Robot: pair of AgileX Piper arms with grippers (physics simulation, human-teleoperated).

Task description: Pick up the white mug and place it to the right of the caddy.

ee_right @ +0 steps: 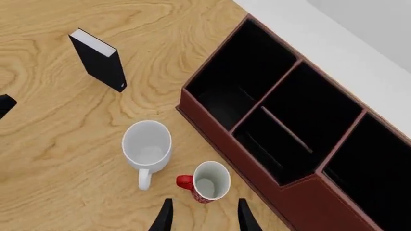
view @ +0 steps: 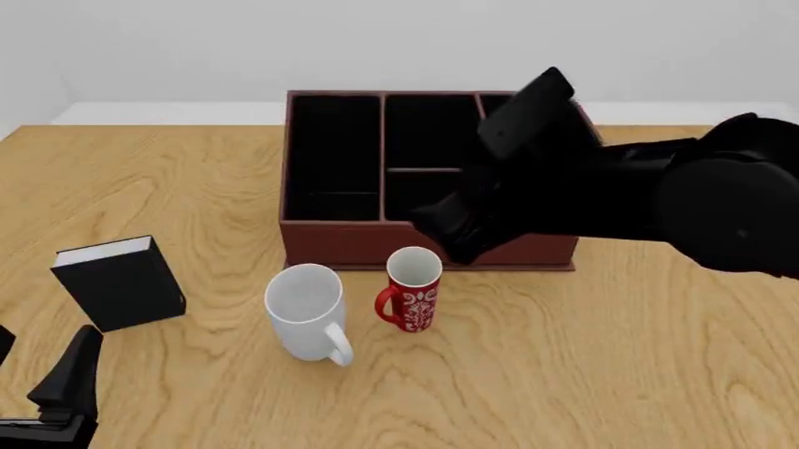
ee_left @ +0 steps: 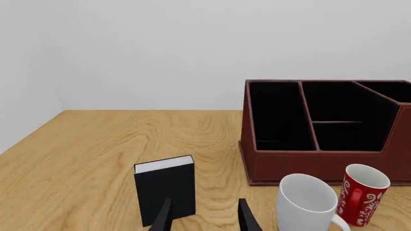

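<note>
While still ungrasped: red mug upright before caddy; right gripper overhead, jaws spread. Next: descend, grip rim.

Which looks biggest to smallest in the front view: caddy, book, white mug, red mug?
1. caddy, far the largest.
2. book and white mug: look about alike, so no ranking between them.
3. red mug, narrower than the white mug, though it stands slightly farther from the camera.
</note>
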